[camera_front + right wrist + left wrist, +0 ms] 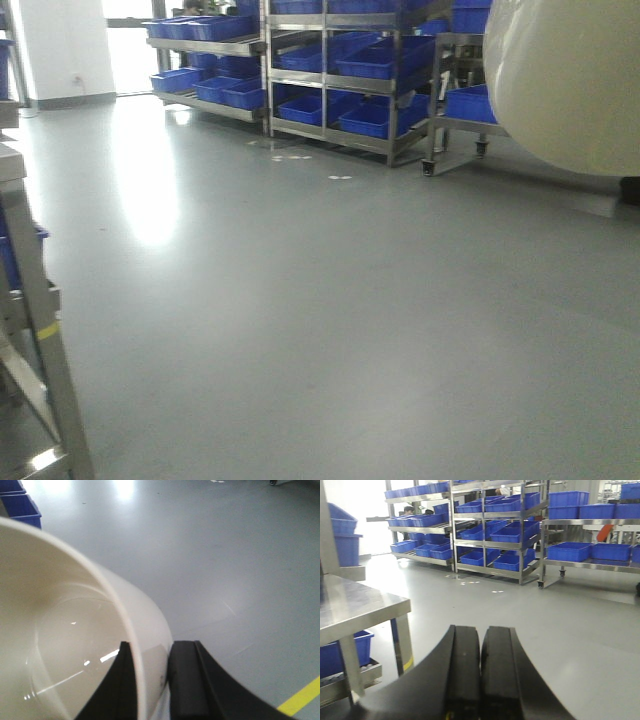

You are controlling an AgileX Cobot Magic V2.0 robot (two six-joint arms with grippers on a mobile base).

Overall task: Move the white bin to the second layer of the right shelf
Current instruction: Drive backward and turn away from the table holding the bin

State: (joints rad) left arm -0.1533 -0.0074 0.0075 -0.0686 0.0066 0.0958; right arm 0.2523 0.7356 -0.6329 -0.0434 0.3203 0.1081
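Evidently the pickup is done: the right gripper (152, 650) pinches the bin (60, 630) wall, one finger inside and one outside, holding it above the floor (300, 300). The left gripper (480, 640) is closed and empty. Carrying and placing are left; the racks (330, 80) stand well apart.

Front view: looks low across the glossy grey floor (300, 330) toward distant steel-framed racks of blue plastic crates (325, 95), with a glossy cream-white plastic tub (565, 80) looming close at upper right. Left wrist view: sights level along the left gripper (481, 630) at the same racks and floor. Right wrist view: tilts down, very near the tub's rim clamped in the right gripper (152, 647), same floor beyond.
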